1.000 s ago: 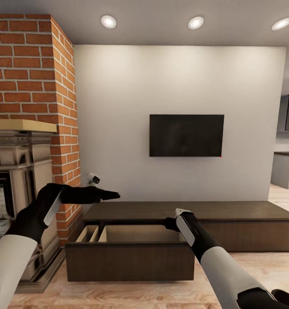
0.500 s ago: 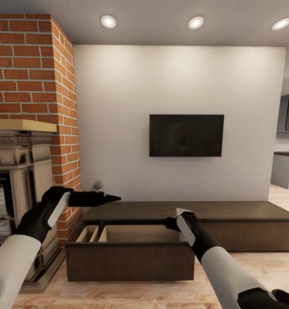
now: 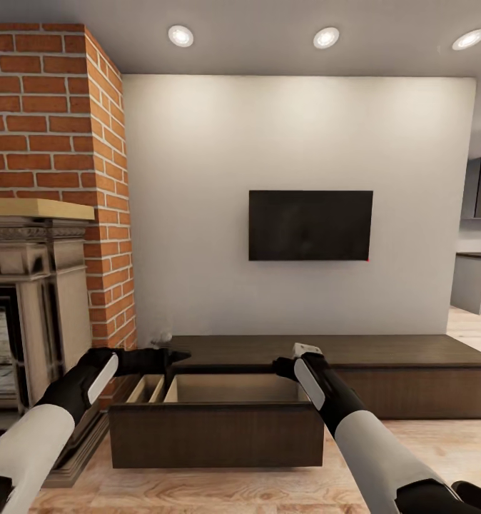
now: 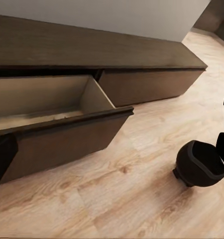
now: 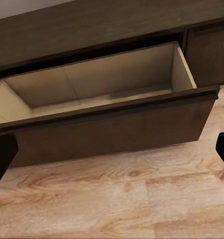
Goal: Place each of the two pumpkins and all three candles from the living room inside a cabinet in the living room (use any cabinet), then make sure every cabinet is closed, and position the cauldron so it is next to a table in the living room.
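Standing in front of the cabinet (image 3: pixel 326 351), I see its big drawer (image 3: pixel 219 428) pulled out toward me. The pale inside looks bare — no pumpkin and no candle in the part I can see. So I think the putting-away is not done yet, or has not even begun.

My left gripper (image 3: pixel 176 355) hangs near the left end of the cabinet, just above the drawer's corner. Its fingers come to a dark point, but I cannot tell if it is shut or holds anything. My right gripper (image 3: pixel 282 368) is at the back right corner of the drawer, mostly hidden behind my own wrist — I cannot tell its state either.

In my left wrist view the cauldron (image 4: pixel 199 163) sits on the wood floor (image 4: pixel 117 199), well apart from the cabinet. I see no bench near it, so that job looks left to do. The drawer must be pushed shut at the end too.
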